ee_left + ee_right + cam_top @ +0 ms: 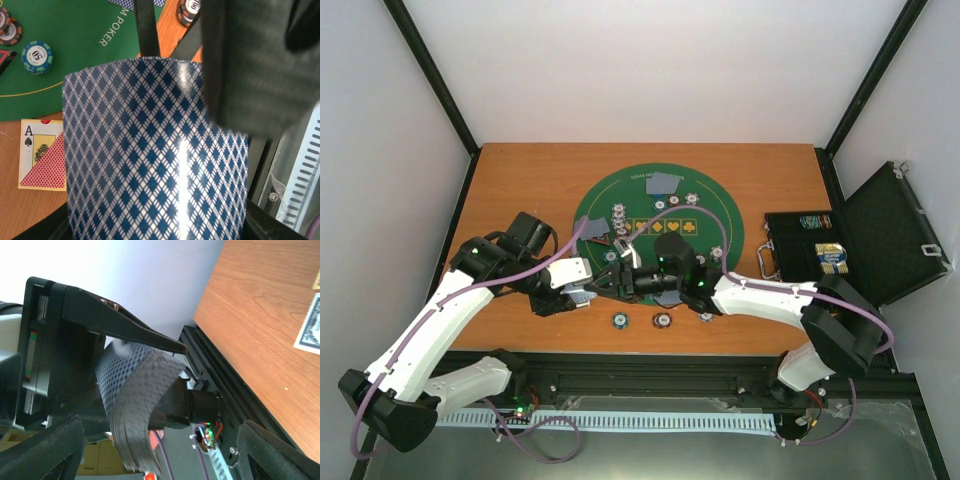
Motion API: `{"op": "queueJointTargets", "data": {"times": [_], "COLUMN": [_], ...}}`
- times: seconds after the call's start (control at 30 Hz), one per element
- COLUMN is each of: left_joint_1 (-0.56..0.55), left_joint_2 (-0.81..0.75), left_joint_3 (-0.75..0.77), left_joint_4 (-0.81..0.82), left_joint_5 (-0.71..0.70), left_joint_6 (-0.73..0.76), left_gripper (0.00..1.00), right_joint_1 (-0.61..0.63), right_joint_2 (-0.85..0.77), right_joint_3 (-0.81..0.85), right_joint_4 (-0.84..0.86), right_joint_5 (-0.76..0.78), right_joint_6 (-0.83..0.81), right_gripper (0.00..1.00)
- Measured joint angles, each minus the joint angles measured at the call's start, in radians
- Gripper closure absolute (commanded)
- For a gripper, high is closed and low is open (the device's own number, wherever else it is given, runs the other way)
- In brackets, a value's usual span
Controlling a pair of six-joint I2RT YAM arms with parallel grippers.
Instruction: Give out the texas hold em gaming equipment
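My left gripper (588, 291) is shut on a deck of blue-diamond-backed playing cards (155, 160), held just off the green mat's near-left rim. The same deck (132, 410) shows bent and fanned in the right wrist view. My right gripper (618, 281) faces it from the right with its fingers (47, 450) spread wide and the deck's end between them. Its dark fingers (146, 30) reach over the deck's far edge. Dealt cards (665, 183) lie on the mat, and striped chips (662, 321) sit on the wood by the near rim. A teal chip (36, 56) rests on the mat.
The round green mat (725, 210) covers the table's middle. A black case (840, 250) stands open at the right with card boxes inside. An ace-of-spades card and a red-backed card (42, 160) lie on the wood by the deck. The black frame rail (220, 375) runs along the near edge.
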Motion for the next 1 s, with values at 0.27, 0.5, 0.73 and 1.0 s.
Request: {"op": "queueJointTargets", "data": {"times": [0.27, 0.5, 0.73, 1.0], "left_joint_1": [0.000, 0.000, 0.000, 0.000], "left_joint_2": [0.000, 0.000, 0.001, 0.003], "left_joint_3": [0.000, 0.000, 0.000, 0.000], "left_joint_4": [0.000, 0.000, -0.007, -0.006], "left_joint_5": [0.000, 0.005, 0.000, -0.001], "left_joint_6": [0.000, 0.000, 0.000, 0.000], "left_gripper": [0.80, 0.80, 0.79, 0.80], "right_joint_1": [0.032, 0.039, 0.029, -0.010], "right_joint_2": [0.100, 0.167, 0.182, 0.114], "right_joint_3": [0.060, 0.076, 0.055, 0.004], "right_joint_4": [0.108, 0.170, 0.230, 0.206], "right_joint_5": [-0.026, -0.041, -0.061, -0.072], "right_joint_6": [0.045, 0.074, 0.088, 0.065], "right_gripper": [0.19, 0.25, 0.32, 0.45]}}
